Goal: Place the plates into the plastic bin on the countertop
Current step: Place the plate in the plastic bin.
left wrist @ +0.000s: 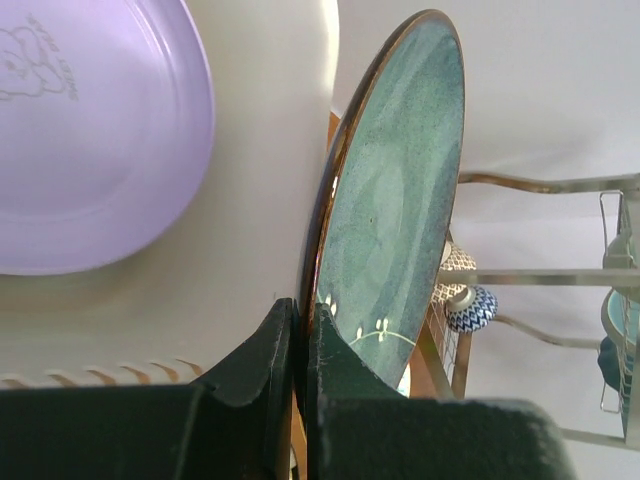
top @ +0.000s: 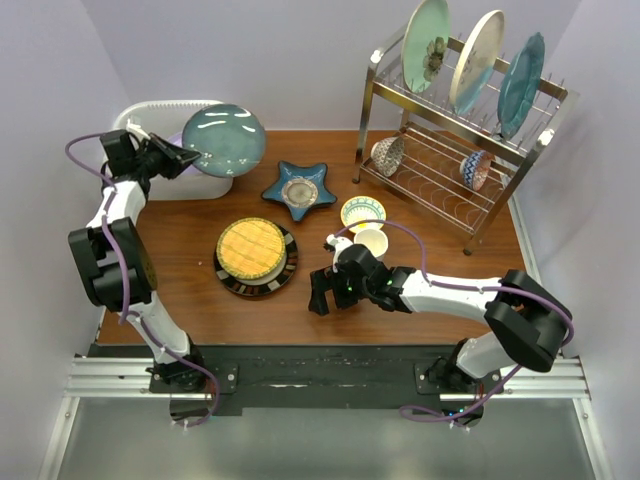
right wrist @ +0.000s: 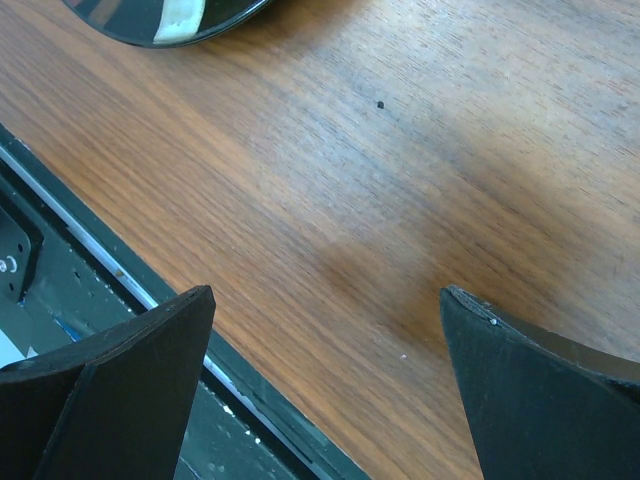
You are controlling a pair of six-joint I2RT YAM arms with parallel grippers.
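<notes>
— Since the countertop (top: 180,290) carries several plates lying flat and the wire rack (top: 440,165) holds three more on edge, we judge the task under way, well short of done.

— Noted. What do we have in the plastic bin (top: 165,103)?

— It sits at the far left corner. Our left wrist view shows one lilac plate (left wrist: 90,130) inside. Whether anything lies under it we cannot tell.

— So one in, one on its way?

— We read it so. We see the dark teal plate (top: 224,140) held aloft at the bin's right side, overlapping its rim from above. We log the left gripper (top: 190,157) clamped on the plate's edge, jaws pinched close.

— What is left?

— On the wood, the yellow woven plate, the black-rimmed plate under it, the small patterned plate and the blue star plate (top: 299,189). In the rack, the pale green floral plate (top: 427,45), the cream plate (top: 476,60) and the blue plate (top: 522,83).

— How does the carried plate look?

— Round, shallow, glossy mottled blue-green, thin brown rim, slightly tilted. We judge that glaze slick for an edge pinch.

— And the right gripper (top: 322,290)?

— Fingers wide apart, nothing between them, low over bare wood near the front edge.
</notes>
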